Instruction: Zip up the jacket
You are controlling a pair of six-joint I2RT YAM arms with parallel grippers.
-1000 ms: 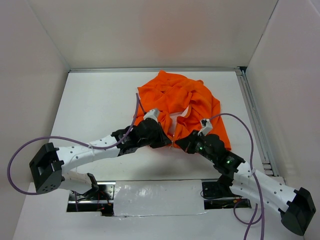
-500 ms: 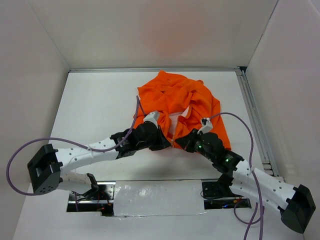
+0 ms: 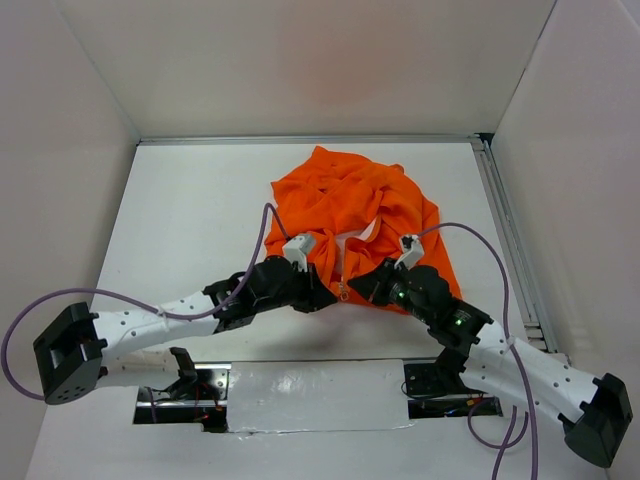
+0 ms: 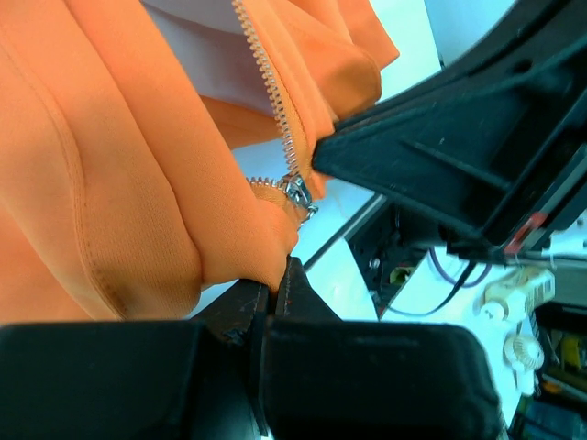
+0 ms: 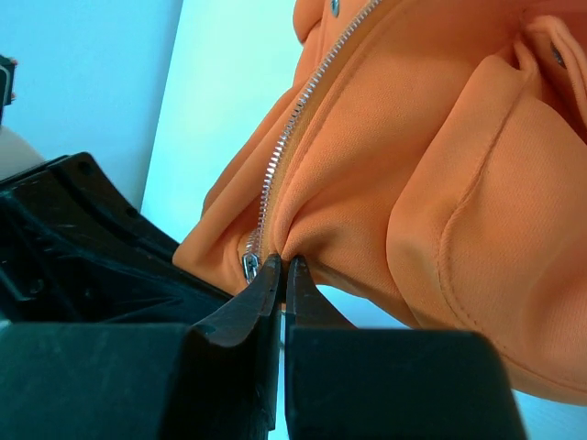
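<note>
**Two Arms Meet at the Foot of an Open Zip**

On the left, the left gripper (image 3: 330, 292) reaches across the white table (image 3: 190, 210) to the near hem of the orange jacket (image 3: 360, 195). Its jaws are pressed together on a fold of orange cloth, which the left wrist view shows bulging out of the fingertips (image 4: 275, 289).

In the middle, the jacket lies crumpled on the far half of the table, its front parted enough to show a strip of pale lining (image 3: 352, 240). The silver slider (image 4: 298, 191) sits at the bottom end of the zipper (image 4: 266, 82), just off the left fingertips and in the narrow gap between the two grippers. From there the teeth run away from both sets of jaws, up the jacket's front toward the far side of the table. That line is the long axis any closing pull would have to follow. The halves look unjoined above the slider, so the zipping seems hardly begun.

On the right, the right gripper (image 3: 362, 290) comes in from the opposite side, close to its partner. Its jaws are also closed tight, nipping a pleat of the hem. In its own camera the slider (image 5: 249, 268) hangs just beside the fingertips (image 5: 271, 275), with the teeth (image 5: 303, 101) climbing away above. Neither gripper holds the slider itself. The right arm appears marginally the nearer, though the margin is too slim to call with confidence.
</note>
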